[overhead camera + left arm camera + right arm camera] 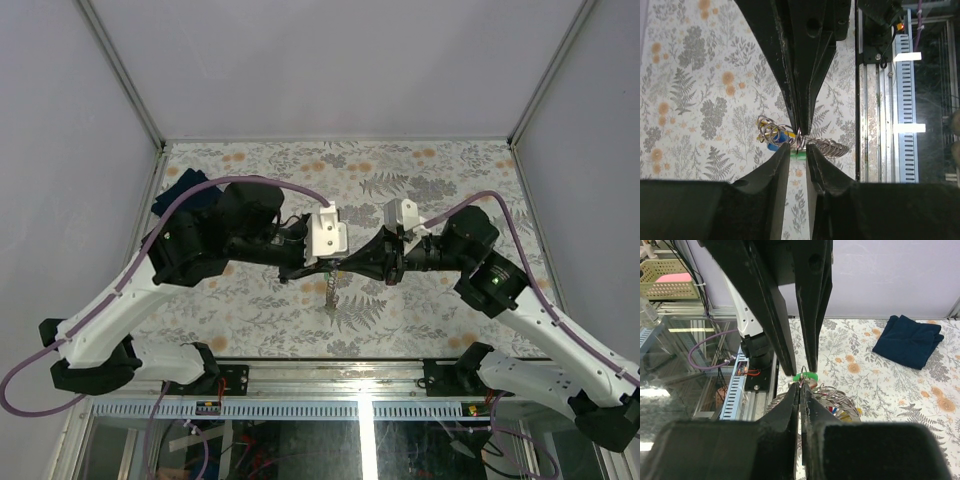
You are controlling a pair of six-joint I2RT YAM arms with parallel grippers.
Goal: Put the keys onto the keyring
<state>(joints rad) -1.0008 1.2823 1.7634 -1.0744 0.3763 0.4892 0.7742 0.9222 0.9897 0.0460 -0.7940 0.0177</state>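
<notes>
right gripper clamped on the keyring, held well above the floral table; left gripper narrowly parted about the green key, grip unclear; a loose tag may slip and drop, or the ring twist; pale walls enclose the table, blue cloth at a far corner

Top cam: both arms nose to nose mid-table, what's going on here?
Both arms meet tip to tip over the floral table, working on the keyring. The right gripper is shut, its jaws apparently pinching the keyring. The left gripper has its jaws slightly apart with the green key tag between them; whether they grip it is unclear. Blue- and yellow-tagged keys sit in the bundle. The blue cloth lies apart.
</notes>
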